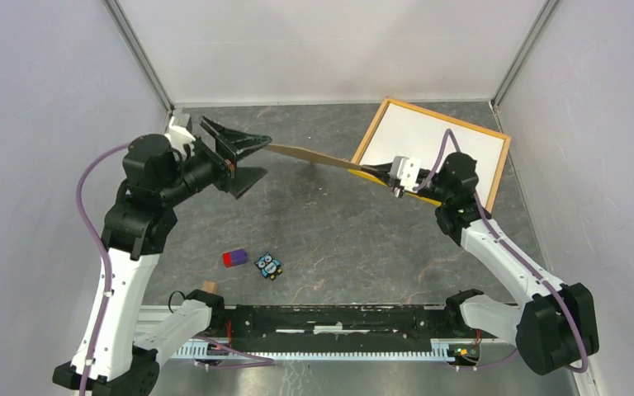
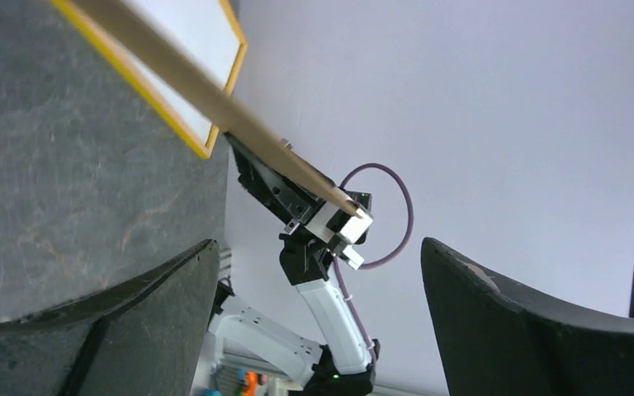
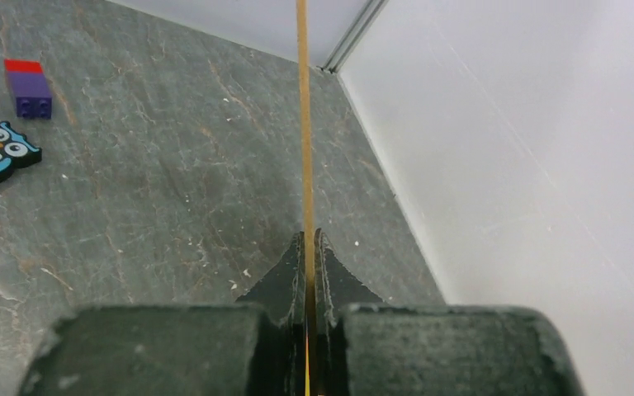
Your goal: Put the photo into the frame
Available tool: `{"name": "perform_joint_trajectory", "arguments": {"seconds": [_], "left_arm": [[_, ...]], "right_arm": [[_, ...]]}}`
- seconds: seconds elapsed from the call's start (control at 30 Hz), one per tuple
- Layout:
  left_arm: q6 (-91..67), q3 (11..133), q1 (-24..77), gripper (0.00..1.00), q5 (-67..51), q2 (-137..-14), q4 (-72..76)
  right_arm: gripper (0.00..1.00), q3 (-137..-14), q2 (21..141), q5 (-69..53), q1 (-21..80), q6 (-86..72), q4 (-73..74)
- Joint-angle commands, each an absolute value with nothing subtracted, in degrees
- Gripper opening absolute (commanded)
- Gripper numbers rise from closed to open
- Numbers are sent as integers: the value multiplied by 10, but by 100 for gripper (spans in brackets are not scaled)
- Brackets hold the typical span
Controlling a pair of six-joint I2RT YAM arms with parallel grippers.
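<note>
Seemingly the photo (image 1: 413,132) is already laid in the frame (image 1: 371,131): a plain white sheet, taken to be its back, is seen filling the yellow border, flat on the table (image 1: 338,239) at the far right corner. Over the frame's near edge a brown panel (image 1: 314,155) is held on edge, clamped at one end by the right gripper (image 1: 376,171), whose fingers are pressed together on it. From there the panel is stretched across the table towards the left gripper (image 1: 260,157), which is spread wide with the panel's free end at its upper fingertip; whether contact is made cannot be told. The step in hand is judged to be the backing, with the panel offered to the left arm or readied for laying over the photo. For the next move, the free end would need to be steadied, then the panel turned flat and lined up inside the border without the photo being shifted.
</note>
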State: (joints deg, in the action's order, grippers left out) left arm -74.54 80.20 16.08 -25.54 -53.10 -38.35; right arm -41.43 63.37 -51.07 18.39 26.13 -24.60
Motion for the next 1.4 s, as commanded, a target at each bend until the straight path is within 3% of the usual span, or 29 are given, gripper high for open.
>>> {"name": "perform_joint_trajectory", "arguments": {"seconds": [0.0, 0.3, 0.43, 0.63, 0.77, 0.83, 0.87, 0.9, 0.97, 1.07, 1.27, 1.37], "left_arm": [[-869, 726, 159, 97, -259, -519, -430], [-941, 618, 163, 100, -297, -516, -332], [-944, 575, 164, 88, -287, -503, -342], [-979, 494, 166, 55, -311, -494, -275], [-947, 473, 165, 30, -300, -493, -243], [-936, 454, 163, 17, -295, -495, -215], [-939, 436, 161, 14, -297, -497, -189], [-946, 420, 159, 10, -300, -498, -150], [-955, 383, 154, 4, -300, -503, -82], [-957, 352, 150, 2, -282, -514, -8], [-879, 360, 149, 2, -258, -544, 30], [-867, 349, 149, 2, -250, -543, 68]], "right_arm": [[0, -404, 631, -495, 210, 360, -369], [0, -399, 637, -458, 262, 512, -247], [0, -400, 637, -433, 281, 557, -219], [1, -424, 658, -403, 296, 603, -170], [26, -410, 655, -361, 310, 595, -184], [48, -403, 652, -324, 310, 574, -185], [77, -402, 649, -301, 312, 565, -176], [98, -403, 646, -284, 314, 556, -156], [98, -402, 629, -259, 318, 513, -123], [98, -408, 590, -241, 327, 425, -54], [98, -452, 519, -127, 329, 80, 95], [98, -452, 523, -185, 328, -73, 124]]}}
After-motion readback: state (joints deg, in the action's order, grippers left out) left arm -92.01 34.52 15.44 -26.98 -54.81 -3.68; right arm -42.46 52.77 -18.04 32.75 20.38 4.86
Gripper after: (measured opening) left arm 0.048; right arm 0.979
